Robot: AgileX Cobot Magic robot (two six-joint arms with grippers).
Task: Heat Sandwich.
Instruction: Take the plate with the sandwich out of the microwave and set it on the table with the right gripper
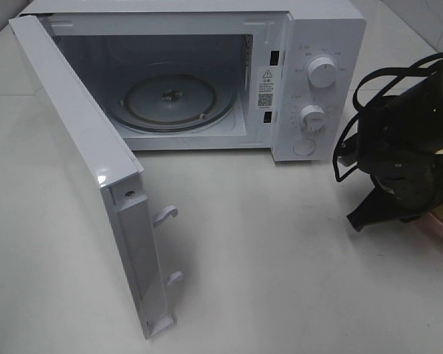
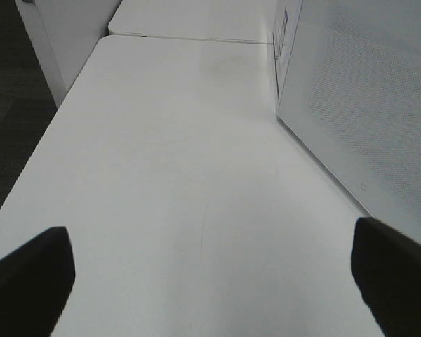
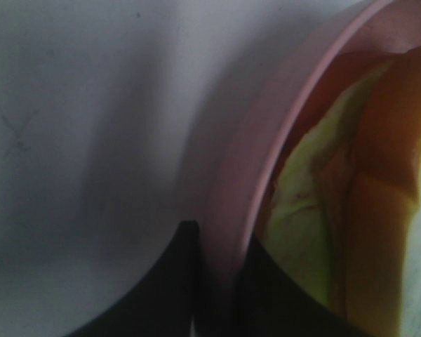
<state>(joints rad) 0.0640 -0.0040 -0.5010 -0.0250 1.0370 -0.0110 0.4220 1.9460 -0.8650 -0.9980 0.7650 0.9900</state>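
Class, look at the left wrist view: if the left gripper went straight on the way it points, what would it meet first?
Probably nothing soon: the open left gripper points along bare table, the microwave's open door passing beside its path. Depth unclear.

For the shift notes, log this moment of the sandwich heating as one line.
microwave: door open, turntable bare | right gripper: jaws shut on pink plate rim | sandwich: on plate | left gripper: open over table
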